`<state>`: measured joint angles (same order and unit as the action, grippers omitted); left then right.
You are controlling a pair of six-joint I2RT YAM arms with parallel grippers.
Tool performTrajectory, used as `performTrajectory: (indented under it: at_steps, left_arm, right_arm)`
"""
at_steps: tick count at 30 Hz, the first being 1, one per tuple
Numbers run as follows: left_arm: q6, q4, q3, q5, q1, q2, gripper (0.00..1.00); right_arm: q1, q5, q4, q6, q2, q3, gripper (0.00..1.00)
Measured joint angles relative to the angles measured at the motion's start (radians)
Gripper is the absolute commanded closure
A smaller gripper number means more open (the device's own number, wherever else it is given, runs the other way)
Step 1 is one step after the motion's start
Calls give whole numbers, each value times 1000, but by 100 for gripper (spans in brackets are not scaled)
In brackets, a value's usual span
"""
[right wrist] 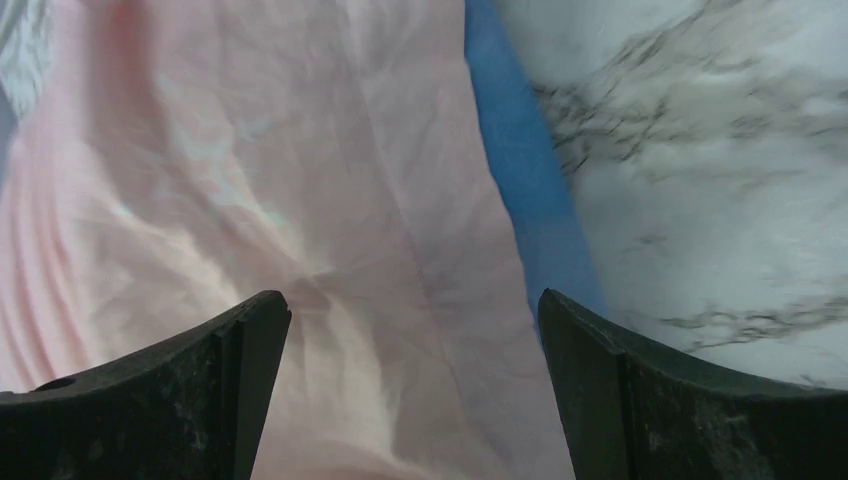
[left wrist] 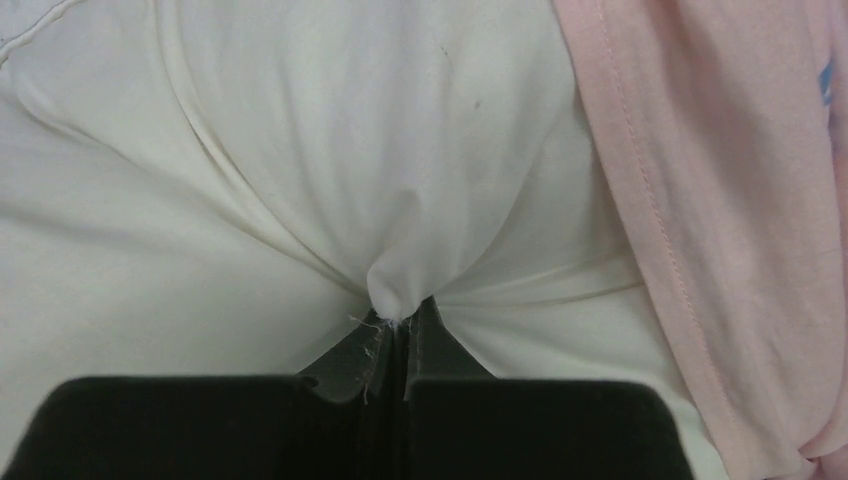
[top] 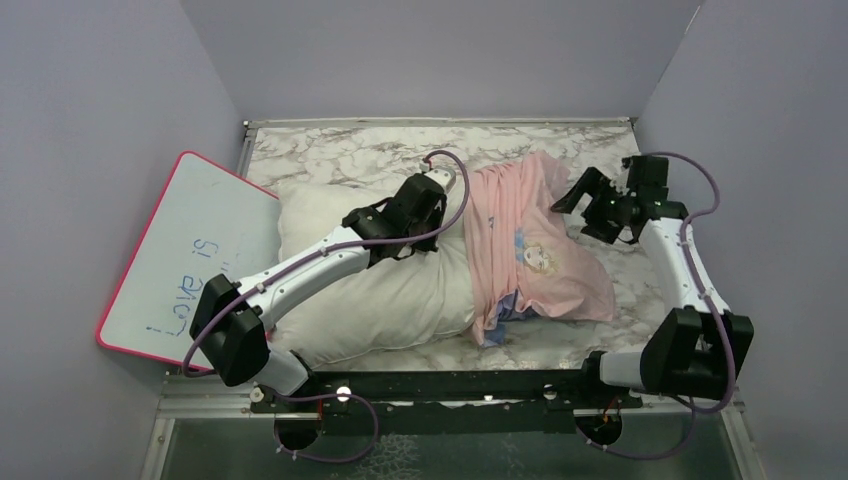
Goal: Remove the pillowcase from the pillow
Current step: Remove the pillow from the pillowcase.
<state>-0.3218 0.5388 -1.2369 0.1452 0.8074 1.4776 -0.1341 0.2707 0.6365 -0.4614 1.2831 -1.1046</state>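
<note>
White pillow (top: 380, 290) fabric is pinched tight in my left gripper (left wrist: 398, 322) to anchor it while my right gripper (right wrist: 414, 320) hangs wide open over the pink pillowcase (top: 535, 250) at the pillow's right end, which I judge needs grasping and dragging rightward

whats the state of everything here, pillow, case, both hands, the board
pillowcase: pink side up, draped over the pillow's right end
pillow: mostly bare, one fold pinched up
left hand: shut on the pillow's fabric
right hand: open, over the pillowcase, holding nothing
whiteboard: blue writing on it
</note>
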Motion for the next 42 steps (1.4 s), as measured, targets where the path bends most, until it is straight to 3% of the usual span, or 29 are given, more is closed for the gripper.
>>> performTrajectory:
  at_steps: [2,5,8,9,11,12,14,21,28,35,42]
  left_arm:
    - [-2,-10,8,1,0,-4,100]
    - [-4,-18,16,1,0,-9,100]
    - [-4,-23,16,0,0,-8,100]
    - [-4,-23,16,1,0,-8,100]
    - [-4,-23,16,1,0,-8,100]
    - [-4,-23,16,1,0,-8,100]
    - [-4,-23,16,1,0,-8,100]
    - [-4,-25,16,12,-2,-8,100]
    - [-4,-32,28,21,-2,-13,100]
    - [-4,-47,36,29,-2,-21,100]
    - [-15,-68,39,37,-1,-26,100]
  right_arm:
    - [-6,121,-53,-26,53,65,10]
    - [-10,305,-154,-80,159,147,38]
    - [-20,448,-248,-129,239,180,51]
    - [-23,463,-259,-135,242,180,55]
    - [-25,448,-248,-133,227,161,84]
    - [-24,428,-234,-129,218,137,92]
    - [-22,317,-185,-112,199,71,98]
    - [-31,-57,-50,-87,77,-80,99]
    - [-32,-224,58,-73,65,-122,100]
    - [-79,-248,122,-66,69,-219,97]
    - [-111,-104,165,-17,167,-417,92]
